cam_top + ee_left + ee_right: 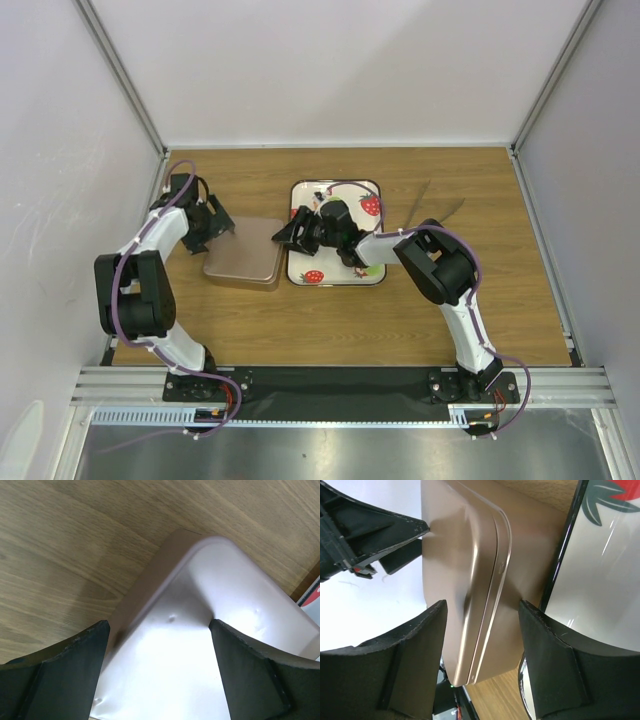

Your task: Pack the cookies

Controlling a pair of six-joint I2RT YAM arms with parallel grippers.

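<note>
Cookies are not showing in any view, so their place cannot be told. You are holding both arms over a rose-gold tin point(243, 265) that is sitting, lid on, on the wooden table point(480, 300). It is lying just left of a strawberry-print tray point(338, 278), and whether the two are touching cannot be told.

Your left gripper point(222, 228) is hanging at the tin's far left corner with its jaws standing wide and gripping nothing. In the left wrist view its black fingers point(65, 675) are spreading to either side of that rounded corner. In the right wrist view one of them seems to be meeting the tin's top face.

Your right gripper point(290, 235) is stretching leftward across the tray, poised over the line where tray and tin meet. Its jaws are also standing wide and empty. Its own camera is framing the tin's lid seam point(490, 580) between the two fingers point(415, 650), with the tray's dark rim point(565, 545) running alongside.
</note>
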